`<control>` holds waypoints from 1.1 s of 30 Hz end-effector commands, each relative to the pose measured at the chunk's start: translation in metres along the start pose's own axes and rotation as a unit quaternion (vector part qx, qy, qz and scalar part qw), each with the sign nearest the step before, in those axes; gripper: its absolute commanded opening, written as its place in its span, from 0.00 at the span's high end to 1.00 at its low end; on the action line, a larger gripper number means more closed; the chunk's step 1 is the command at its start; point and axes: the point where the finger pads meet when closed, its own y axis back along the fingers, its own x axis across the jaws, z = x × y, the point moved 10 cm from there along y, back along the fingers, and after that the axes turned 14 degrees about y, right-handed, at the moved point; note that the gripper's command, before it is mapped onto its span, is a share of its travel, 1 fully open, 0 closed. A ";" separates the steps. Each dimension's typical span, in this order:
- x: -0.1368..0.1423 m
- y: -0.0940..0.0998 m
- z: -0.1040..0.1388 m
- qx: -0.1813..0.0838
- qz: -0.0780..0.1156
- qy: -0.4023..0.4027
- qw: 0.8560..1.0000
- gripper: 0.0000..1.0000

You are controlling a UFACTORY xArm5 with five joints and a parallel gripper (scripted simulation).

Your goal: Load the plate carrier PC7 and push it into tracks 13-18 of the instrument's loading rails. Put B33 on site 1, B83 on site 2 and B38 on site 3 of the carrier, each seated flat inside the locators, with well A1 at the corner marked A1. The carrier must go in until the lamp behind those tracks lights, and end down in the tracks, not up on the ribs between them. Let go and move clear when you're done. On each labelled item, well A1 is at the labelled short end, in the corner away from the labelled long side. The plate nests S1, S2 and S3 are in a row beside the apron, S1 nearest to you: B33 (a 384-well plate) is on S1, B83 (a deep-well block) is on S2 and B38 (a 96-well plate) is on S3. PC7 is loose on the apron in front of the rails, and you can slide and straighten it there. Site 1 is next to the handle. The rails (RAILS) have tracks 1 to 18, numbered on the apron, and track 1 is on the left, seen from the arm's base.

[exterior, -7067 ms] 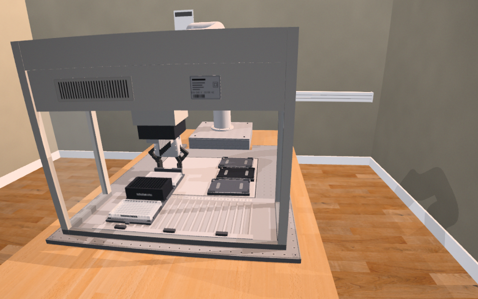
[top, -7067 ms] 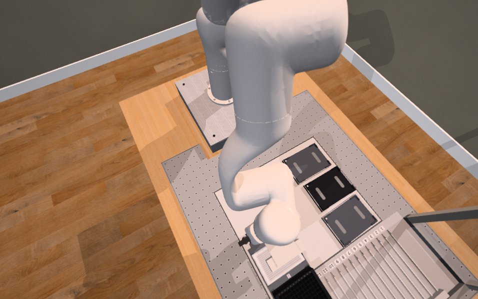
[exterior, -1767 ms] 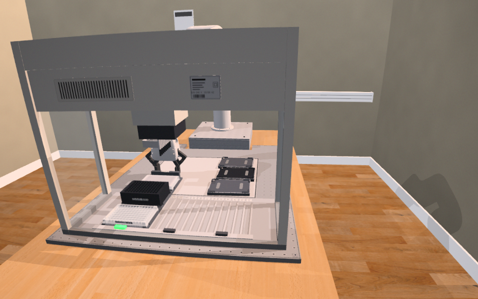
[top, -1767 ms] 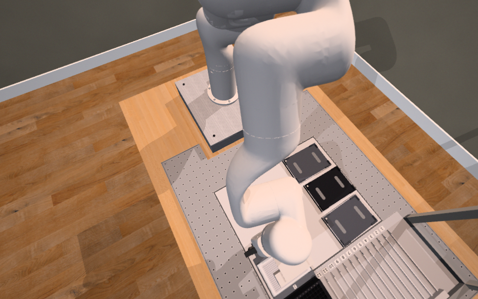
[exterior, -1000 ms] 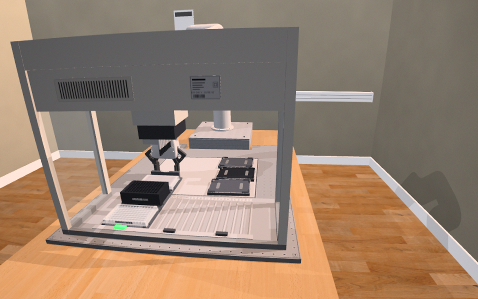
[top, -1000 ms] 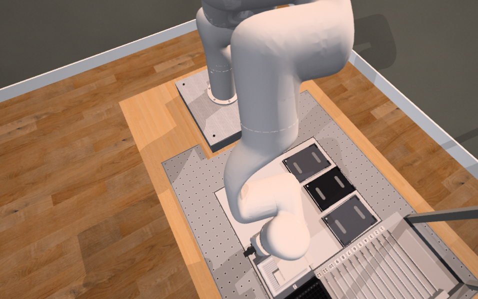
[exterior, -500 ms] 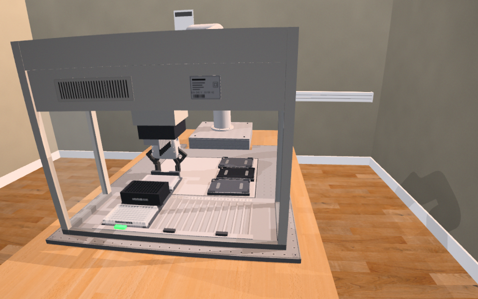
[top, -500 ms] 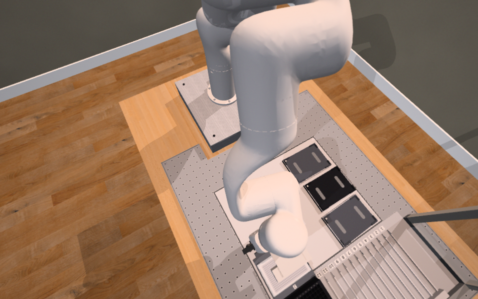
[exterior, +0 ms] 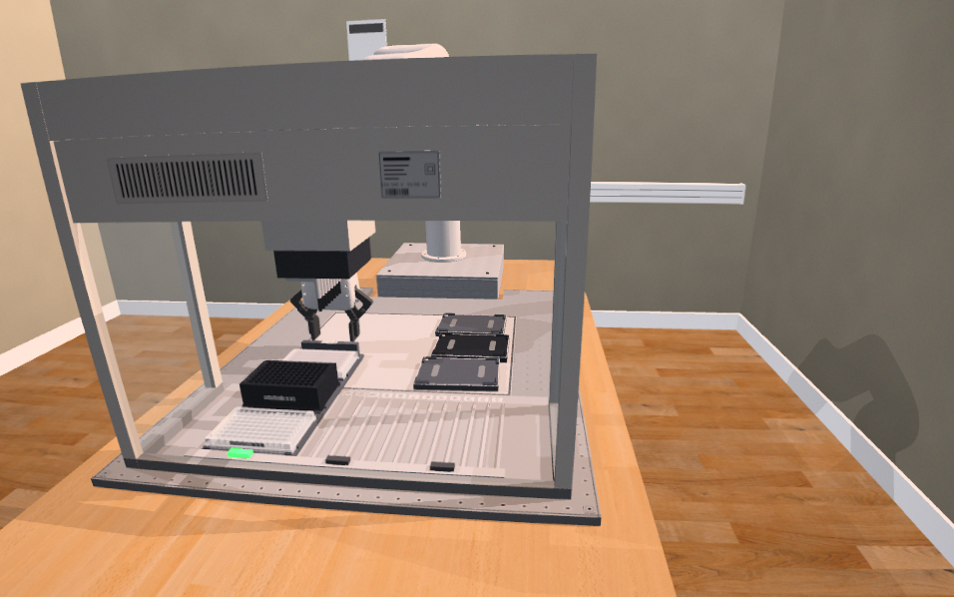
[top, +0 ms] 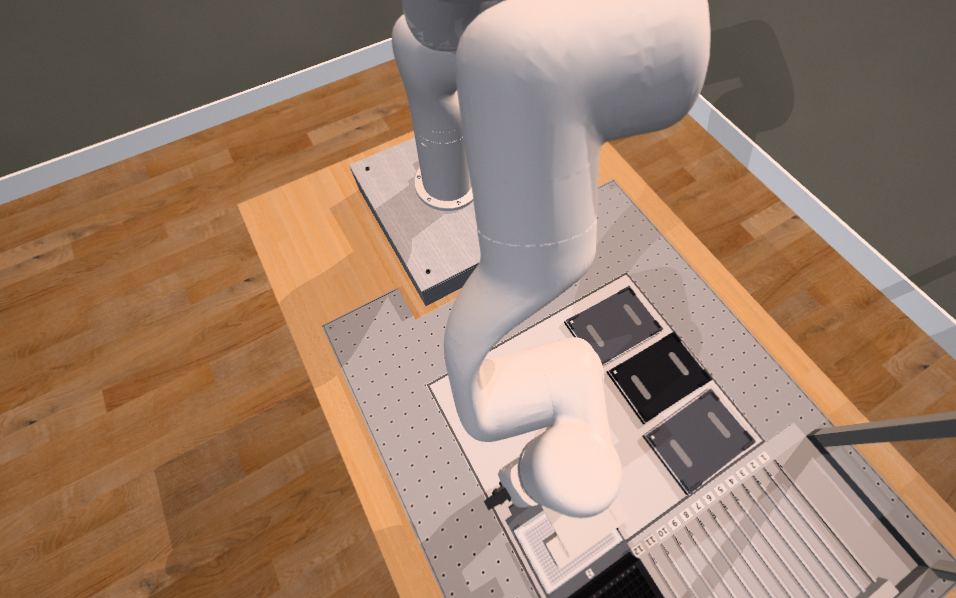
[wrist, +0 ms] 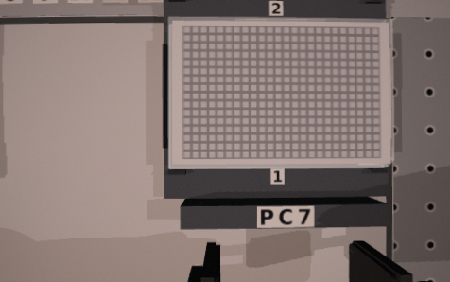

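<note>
Carrier PC7 (wrist: 222,184) lies in the leftmost tracks of the rails as the exterior camera sees them. The green lamp (exterior: 240,453) behind it is lit. The 384-well plate B33 (wrist: 281,92) (exterior: 330,357) (top: 539,554) sits flat on site 1, next to the handle (wrist: 284,217) (exterior: 330,343). The black deep-well block B83 (exterior: 288,383) (top: 620,582) is on site 2. The clear 96-well plate B38 (exterior: 259,429) is on site 3. My gripper (wrist: 290,270) (exterior: 332,324) is open and empty. It hangs a little above the handle and on its near side.
The nests S1 (top: 613,324) (exterior: 469,323), S2 (top: 659,377) (exterior: 469,345) and S3 (top: 701,437) (exterior: 457,372) are empty. The other rail tracks (top: 761,535) (exterior: 414,436) are empty, with two dark lamps (exterior: 338,459) (exterior: 441,465) behind them. The instrument's grey hood (exterior: 316,141) spans overhead.
</note>
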 end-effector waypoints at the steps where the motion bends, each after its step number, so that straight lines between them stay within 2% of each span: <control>1: 0.002 0.009 0.000 0.005 -0.005 0.000 1.000 0.19; 33: 0.002 0.056 0.000 0.005 -0.005 0.000 1.000 0.19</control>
